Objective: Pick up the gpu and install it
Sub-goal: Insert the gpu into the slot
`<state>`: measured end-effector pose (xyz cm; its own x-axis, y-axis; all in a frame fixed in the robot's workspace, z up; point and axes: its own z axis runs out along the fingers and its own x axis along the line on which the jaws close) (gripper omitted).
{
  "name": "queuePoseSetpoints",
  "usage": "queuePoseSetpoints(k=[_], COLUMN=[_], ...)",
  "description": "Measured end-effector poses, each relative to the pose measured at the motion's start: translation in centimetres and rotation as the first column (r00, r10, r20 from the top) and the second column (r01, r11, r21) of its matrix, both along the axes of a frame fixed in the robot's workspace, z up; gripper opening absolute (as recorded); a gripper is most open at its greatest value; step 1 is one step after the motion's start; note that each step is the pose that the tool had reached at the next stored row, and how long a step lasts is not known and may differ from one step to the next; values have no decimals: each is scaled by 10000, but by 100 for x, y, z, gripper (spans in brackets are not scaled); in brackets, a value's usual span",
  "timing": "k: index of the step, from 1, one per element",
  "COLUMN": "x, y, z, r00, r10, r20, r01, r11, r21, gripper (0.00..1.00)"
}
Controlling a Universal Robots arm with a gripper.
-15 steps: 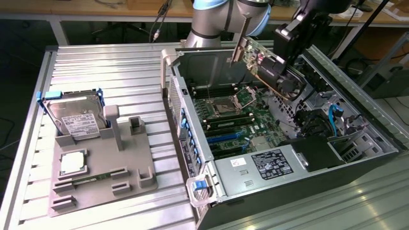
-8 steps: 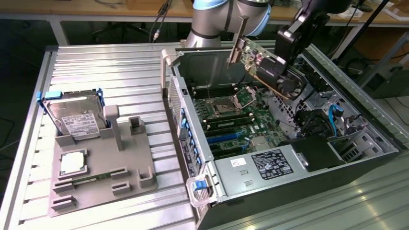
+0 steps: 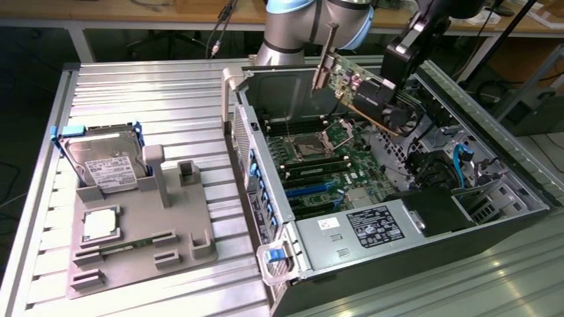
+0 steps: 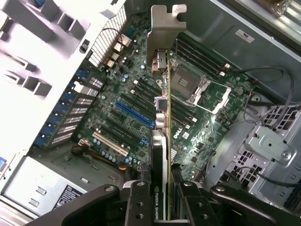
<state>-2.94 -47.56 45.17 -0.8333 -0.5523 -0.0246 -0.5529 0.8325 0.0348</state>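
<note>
The gripper (image 3: 398,69) (image 4: 162,202) has its fingers (image 4: 137,203) pinched on the gpu (image 3: 361,89) (image 4: 161,113), one finger on each flat face, and holds it in the air over the open computer case (image 3: 257,173), apart from the motherboard (image 3: 328,166) (image 4: 117,110) below. In the exterior view the card hangs tilted: a green circuit board edge, a black shroud with a round fan on the face toward the exterior view's right, and a long silver metal bracket (image 3: 324,59) (image 4: 165,28) at the end toward the exterior view's left, rising above the case's rim. The wrist view sees the card edge-on, thin and flat, with its connectors stacked behind the bracket and white lettering on its black edge between the fingers. Beneath it lie the blue expansion slot (image 4: 134,114) and the CPU socket (image 3: 321,140) (image 4: 188,84). Outside the case, at the exterior view's left, a grey fixture (image 3: 176,231) carries a hard drive (image 3: 105,162), a processor (image 3: 100,224) and a RAM stick (image 3: 123,249).
</note>
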Motion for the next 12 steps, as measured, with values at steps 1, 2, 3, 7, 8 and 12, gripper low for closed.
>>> queuePoseSetpoints(k=[1, 2, 3, 7, 8, 12], x=[0, 0, 0, 0, 0, 0], y=[0, 0, 0, 0, 0, 0], z=[0, 0, 0, 0, 0, 0], r00=[10000, 9998, 9995, 9969, 9955, 9893], r10=[95, 200, 320, 789, 943, 1456], r20=[0, 0, 0, 0, 0, 0], r01=[-95, -200, -320, -789, -943, -1456], r11=[10000, 9998, 9995, 9969, 9955, 9893], r21=[1, 0, 0, 1, 1, 0], gripper=[27, 27, 27, 27, 27, 27])
